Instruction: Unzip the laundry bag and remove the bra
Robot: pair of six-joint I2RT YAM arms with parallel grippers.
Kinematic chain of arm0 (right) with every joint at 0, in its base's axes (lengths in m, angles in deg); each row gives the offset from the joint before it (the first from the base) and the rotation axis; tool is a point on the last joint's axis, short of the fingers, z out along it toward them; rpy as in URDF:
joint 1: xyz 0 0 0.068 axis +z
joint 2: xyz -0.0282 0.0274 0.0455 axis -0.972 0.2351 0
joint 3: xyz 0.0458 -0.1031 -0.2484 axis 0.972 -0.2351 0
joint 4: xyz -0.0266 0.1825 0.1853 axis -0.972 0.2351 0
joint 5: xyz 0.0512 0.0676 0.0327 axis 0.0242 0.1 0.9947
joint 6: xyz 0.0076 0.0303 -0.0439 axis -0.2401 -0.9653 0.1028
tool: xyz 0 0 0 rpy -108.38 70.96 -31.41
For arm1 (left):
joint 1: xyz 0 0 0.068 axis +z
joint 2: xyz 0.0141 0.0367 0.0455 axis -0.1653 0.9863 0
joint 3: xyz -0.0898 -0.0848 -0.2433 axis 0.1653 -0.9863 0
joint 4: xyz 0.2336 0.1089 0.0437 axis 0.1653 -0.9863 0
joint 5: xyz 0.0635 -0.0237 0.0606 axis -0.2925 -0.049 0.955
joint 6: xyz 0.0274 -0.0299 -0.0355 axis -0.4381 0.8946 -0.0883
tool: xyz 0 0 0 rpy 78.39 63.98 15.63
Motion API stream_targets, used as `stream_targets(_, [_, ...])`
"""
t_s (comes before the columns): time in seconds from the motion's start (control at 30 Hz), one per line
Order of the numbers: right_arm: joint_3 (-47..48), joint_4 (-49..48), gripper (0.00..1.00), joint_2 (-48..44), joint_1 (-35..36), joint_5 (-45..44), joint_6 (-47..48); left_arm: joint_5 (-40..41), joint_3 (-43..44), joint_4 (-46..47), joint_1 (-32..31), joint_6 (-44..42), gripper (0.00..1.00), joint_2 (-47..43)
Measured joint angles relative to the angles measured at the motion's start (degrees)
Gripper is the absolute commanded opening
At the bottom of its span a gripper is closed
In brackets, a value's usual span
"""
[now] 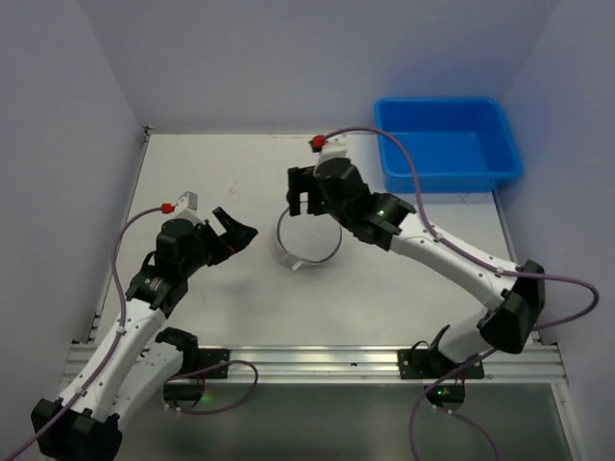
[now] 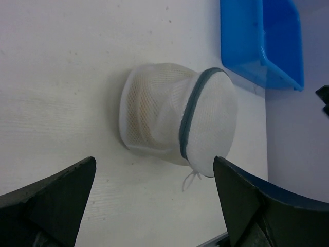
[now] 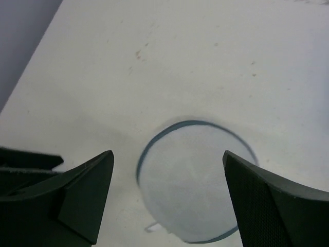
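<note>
The bag (image 1: 307, 240) lies near the middle of the table (image 1: 192, 307), on my screen right between the two arms. It stands upright on its base, so the drum's axis runs roughly up and down. The round face ringed by the dark zipper (image 2: 187, 121) turns mostly upward. In the right wrist view I look almost straight onto that face (image 3: 198, 180), the zip line a closed ring as far as I can see. A small white cord (image 2: 190, 180) hangs at the rim's lower edge. A faint cream tint shows through the mesh (image 2: 149, 118), but I cannot make out the bra itself. The left gripper (image 1: 235, 233) sits just left of the bag, jaws spread wide, not touching it. The right gripper (image 1: 300, 192) hangs over the bag's far edge, jaws also wide apart, with nothing between them. The blue bin (image 1: 452, 180) stands well apart in the far right corner.
</note>
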Motion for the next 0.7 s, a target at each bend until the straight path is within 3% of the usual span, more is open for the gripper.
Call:
stream_targets(0.13, [-11.4, -1.4, 0.89, -11.3, -7.9, -0.2, -3.2, -1.3, -1.7, 6.2, -5.7, 4.8, 0.98, 5.7])
stream_targets(0.3, [-24.8, -3.1, 0.89, -21.0, -9.2, 1.7, -5.5, 1.0, -1.7, 14.0, -16.6, 6.3, 0.97, 12.8])
stream_targets(0.53, [-37.1, -6.4, 0.86, -30.0, -9.2, 5.9, -8.7, 4.5, -1.3, 19.8, -18.3, 6.1, 0.93, 21.4])
stream_targets(0.7, [-41.4, -11.0, 0.84, -34.1, -9.2, 9.2, -10.1, 6.2, -1.7, 23.6, -18.3, 5.8, 0.85, 23.5])
